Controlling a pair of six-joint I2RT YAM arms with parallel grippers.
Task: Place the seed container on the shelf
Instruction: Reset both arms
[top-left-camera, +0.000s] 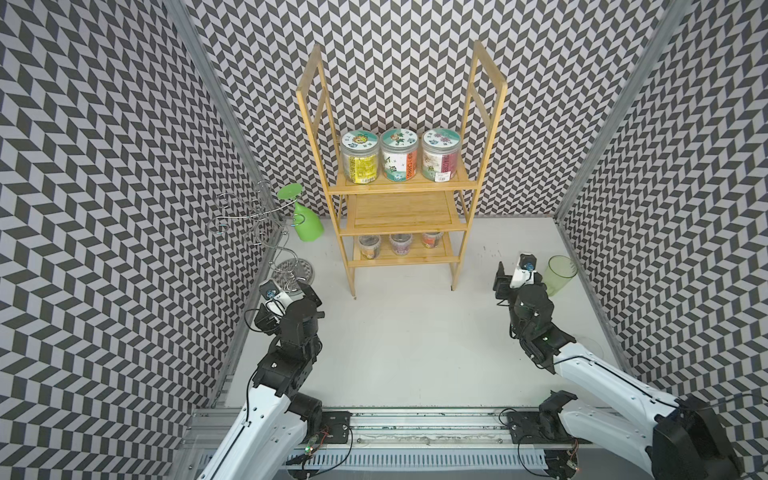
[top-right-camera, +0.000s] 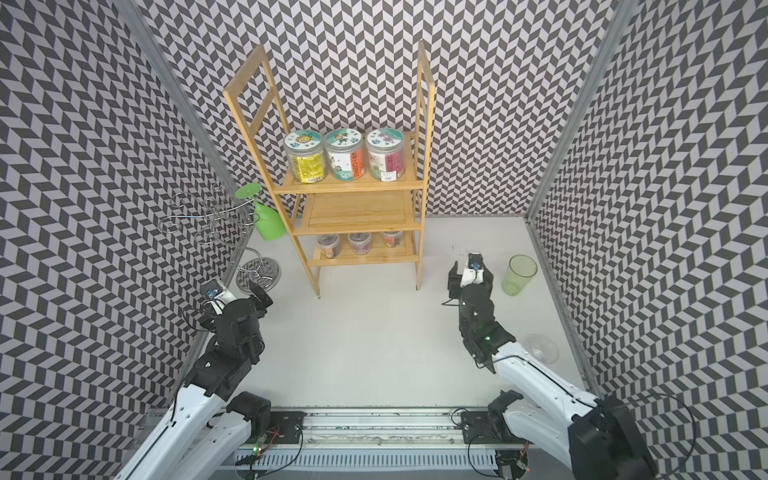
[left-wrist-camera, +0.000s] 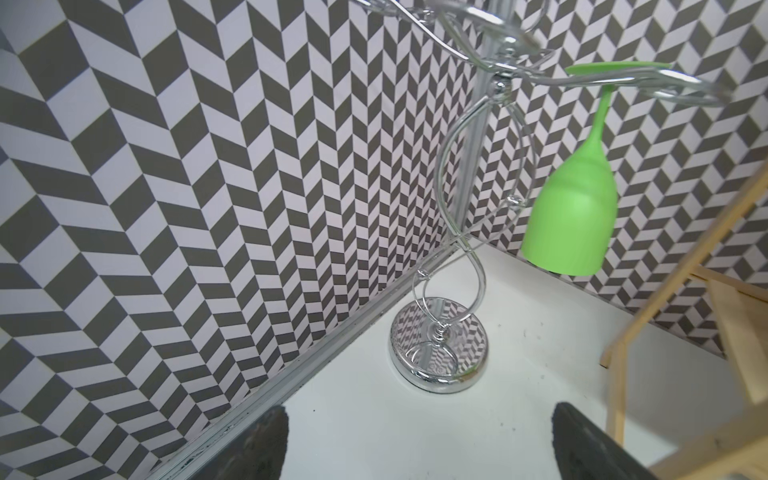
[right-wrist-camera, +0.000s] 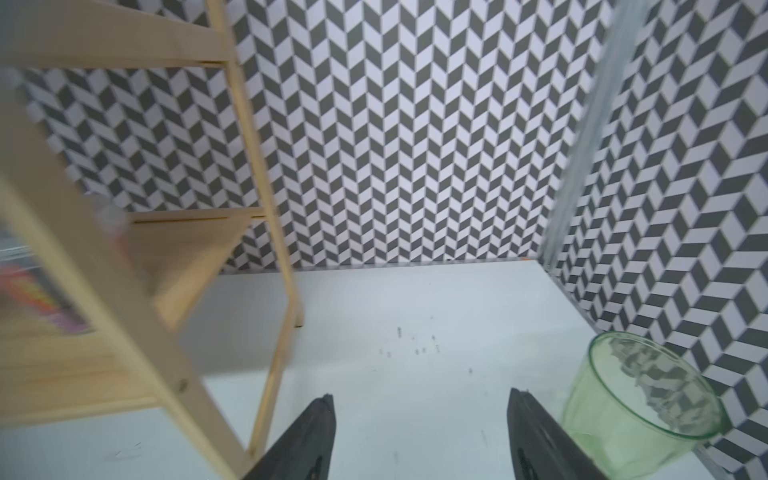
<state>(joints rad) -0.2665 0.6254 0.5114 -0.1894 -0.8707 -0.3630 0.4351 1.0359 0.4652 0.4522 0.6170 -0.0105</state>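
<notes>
- Both top views: three clear plastic seed containers (top-left-camera: 399, 156) with printed round lids, upright in a row on the top tier of the tall bamboo three-tier shelf (top-left-camera: 401, 208); long axes vertical, lids up.
- Left gripper (left-wrist-camera: 419, 415): spread wide, empty.
- Right gripper (right-wrist-camera: 420, 397): parted, empty, beside a translucent green tumbler (right-wrist-camera: 640, 415).
- Surface: white tabletop (top-left-camera: 407, 340); black-and-white chevron walls (top-left-camera: 104, 166).

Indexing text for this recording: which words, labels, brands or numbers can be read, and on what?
No text reads legibly.
Top tier of the shelf: yellow-label jar, orange-label jar, pink-label jar; printed lids and labels too small to read.
Bottom tier: three small containers; labels blurred.
</notes>
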